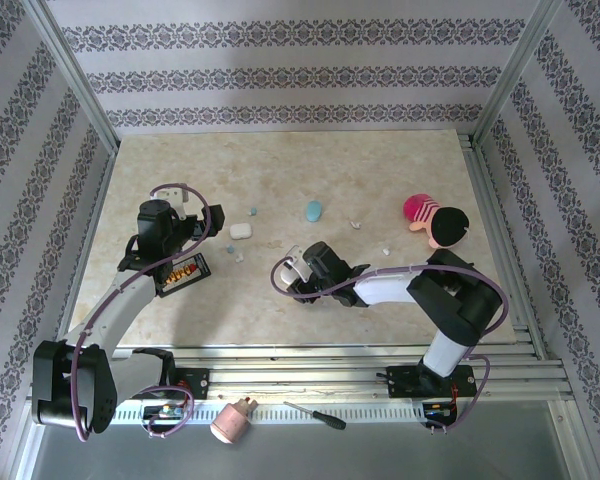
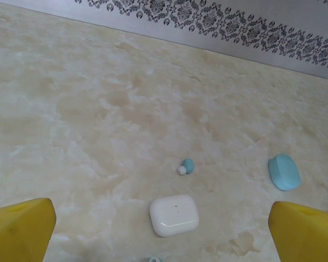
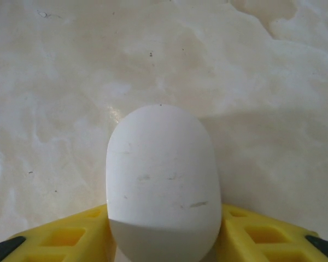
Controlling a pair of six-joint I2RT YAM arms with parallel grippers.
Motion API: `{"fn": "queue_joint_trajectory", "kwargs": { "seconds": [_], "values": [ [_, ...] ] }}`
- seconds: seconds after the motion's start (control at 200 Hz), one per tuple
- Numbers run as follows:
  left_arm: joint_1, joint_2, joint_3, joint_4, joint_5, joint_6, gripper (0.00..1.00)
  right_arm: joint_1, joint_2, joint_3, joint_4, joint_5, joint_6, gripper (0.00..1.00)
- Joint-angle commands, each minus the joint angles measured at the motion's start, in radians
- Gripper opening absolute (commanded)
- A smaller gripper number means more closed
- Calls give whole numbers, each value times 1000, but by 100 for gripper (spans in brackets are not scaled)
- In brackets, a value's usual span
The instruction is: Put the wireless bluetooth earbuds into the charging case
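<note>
A white egg-shaped charging case (image 3: 163,174) lies on the marble table between the yellow fingers (image 3: 60,240) of my right gripper (image 3: 164,237), which press on both its sides. From above, that gripper (image 1: 294,274) is at the table's middle. My left gripper (image 1: 194,226) is open, its yellow fingers (image 2: 19,229) wide apart above a white rounded-rectangle case (image 2: 174,215). A teal earbud (image 2: 187,165) with a white tip lies just beyond that case. Another bud (image 2: 153,260) peeks in at the bottom edge. A blue case (image 2: 284,172) lies to the right. Two tiny white earbuds (image 1: 355,225) (image 1: 387,250) sit farther right.
A pink and black plush toy (image 1: 435,222) lies at the right. An orange-and-black card (image 1: 185,270) sits under the left arm. A screwdriver (image 1: 316,416) and a pink-white object (image 1: 234,420) rest on the front rail. Patterned walls enclose the table.
</note>
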Motion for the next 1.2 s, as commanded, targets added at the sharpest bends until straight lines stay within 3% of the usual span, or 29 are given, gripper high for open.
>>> {"fn": "queue_joint_trajectory", "kwargs": {
  "seconds": [0.0, 0.36, 0.555, 0.755, 0.939, 1.194],
  "values": [
    [-15, 6, 18, -11, 22, -7, 99, 0, 22, 19, 2, -89, -11, 41],
    [-116, 32, 47, 18, 153, 237, 99, -52, -101, 3, -32, -211, -9, 39],
    [-141, 35, 53, 58, 388, 314, 99, -123, -217, -1, -93, -281, -21, 38],
    [-186, 18, 73, 70, 526, 371, 100, -206, -332, 23, -174, -366, -51, 36],
    [-214, 42, 115, 19, 690, 405, 100, -270, -390, 106, -299, -459, -110, 34],
    [-229, 16, 103, 1, 785, 414, 100, -299, -401, 262, -563, -540, -271, 33]
  ]
}}
